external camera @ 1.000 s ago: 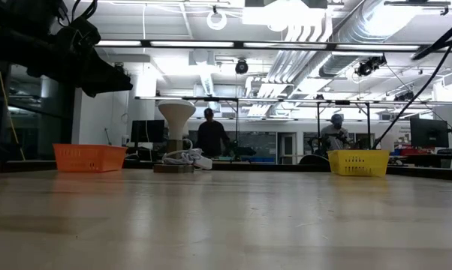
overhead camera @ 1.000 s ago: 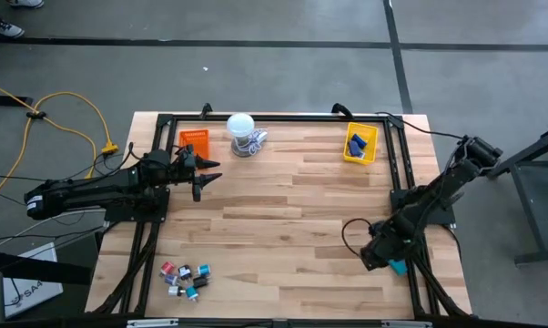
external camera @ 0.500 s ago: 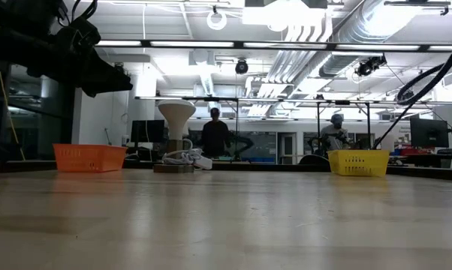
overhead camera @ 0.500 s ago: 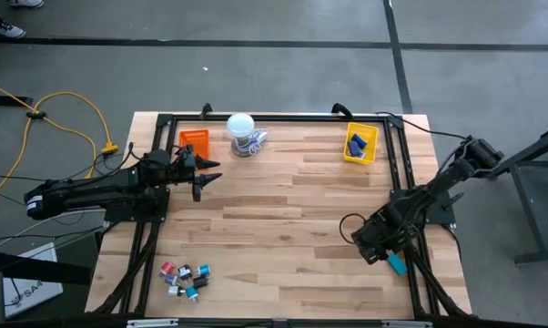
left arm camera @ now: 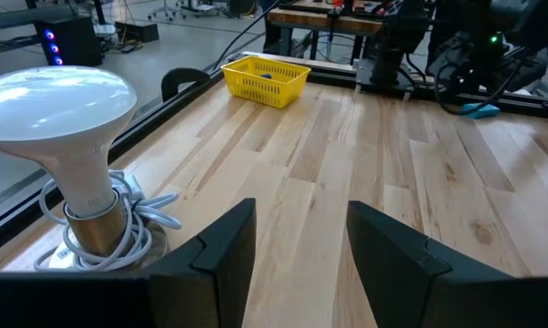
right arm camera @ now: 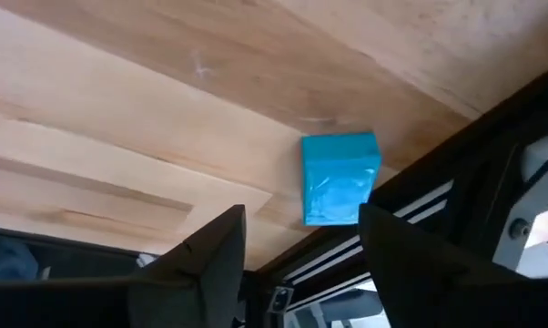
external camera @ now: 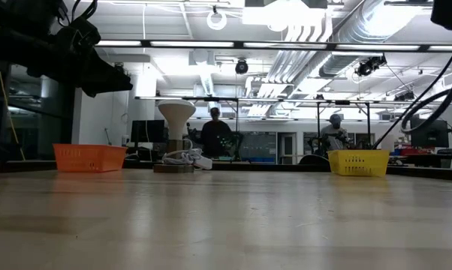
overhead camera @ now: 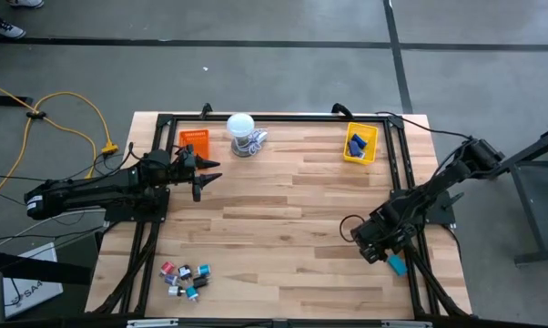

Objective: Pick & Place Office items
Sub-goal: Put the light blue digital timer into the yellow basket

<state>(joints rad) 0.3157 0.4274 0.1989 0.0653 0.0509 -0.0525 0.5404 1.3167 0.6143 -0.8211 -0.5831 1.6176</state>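
A teal block [overhead camera: 397, 264] lies flat at the table's right near edge, against the black frame rail; the right wrist view shows the teal block [right arm camera: 339, 178] just beyond my open right gripper [right arm camera: 301, 260], which hovers a little to its left [overhead camera: 371, 244]. Several small red, black, teal and white pieces [overhead camera: 185, 278] sit in a cluster near the table's near left corner. Blue items lie in the yellow tray [overhead camera: 360, 143]. My left gripper [overhead camera: 206, 173] waits open on the far left, near the orange tray [overhead camera: 193, 139].
A white round-topped bulb-like object [left arm camera: 60, 100] stands with a cord coiled around its base close beside my left gripper [left arm camera: 301, 246]. A black frame rail [overhead camera: 403, 182] runs round the table's edges. People stand in the room behind [external camera: 215, 135]. Bare wood spans the table's middle [overhead camera: 283, 219].
My right gripper has come down beside the teal block and moved slightly toward the far edge. The block has stayed in place.
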